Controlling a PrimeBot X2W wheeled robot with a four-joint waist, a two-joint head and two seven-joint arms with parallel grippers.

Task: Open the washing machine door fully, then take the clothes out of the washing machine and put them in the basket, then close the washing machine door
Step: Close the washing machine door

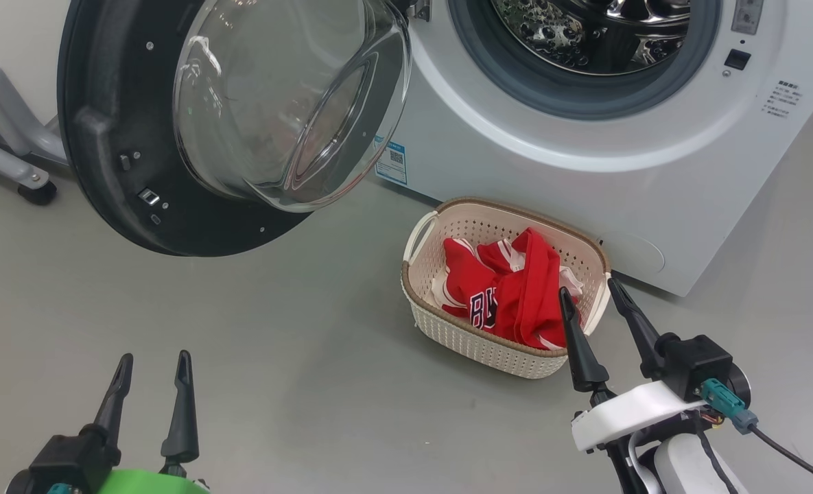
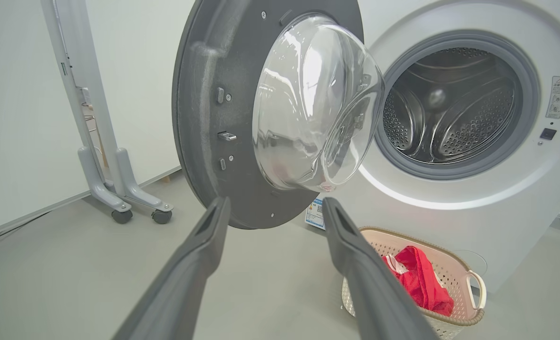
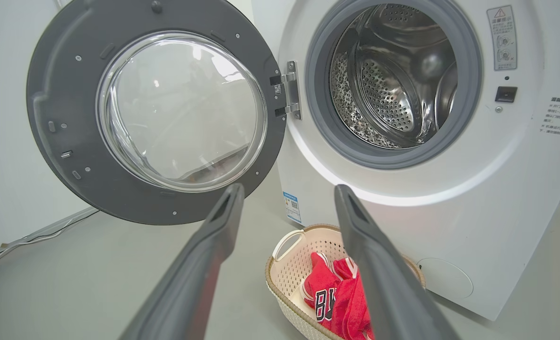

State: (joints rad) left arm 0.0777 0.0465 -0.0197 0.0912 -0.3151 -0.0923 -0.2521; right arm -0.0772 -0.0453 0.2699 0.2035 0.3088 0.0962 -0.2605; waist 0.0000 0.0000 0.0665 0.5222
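- The washing machine (image 1: 584, 171) is seen standing on a grey floor (image 1: 276, 357), its round mouth uncovered.
- The door (image 1: 104, 137) is swung wide open, carried on a hinge (image 3: 290, 89) at the left edge of the mouth as seen in the right wrist view; its dark inner face and bulging glass bowl (image 1: 276, 103) are turned toward the cameras.
- A grey rubber ring (image 3: 317, 118) is noted around the mouth; the perforated steel wall of the drum (image 3: 388, 94) is plainly shown behind it.
- A small blue label (image 1: 392, 161) is seen low on the white front, just below the door's edge.
- The basket (image 1: 478, 346) is set on the floor close against the foot of the machine, below the mouth.
- The clothes (image 1: 516, 288), red with white trim and dark lettering, are heaped inside the basket, one fold raised above the rim.
- The left end effector (image 1: 156, 358) is held high over bare floor, well apart from the basket; its fingers are spread and nothing is gripped.
- The right end effector (image 1: 590, 287) is held well above and short of the basket; its fingers are spread and nothing is gripped. One fingertip is overlapped with the red fabric in the head view; there is no contact.
- A grey stand (image 2: 105, 184) on castors is noted by the wall, beyond the door.
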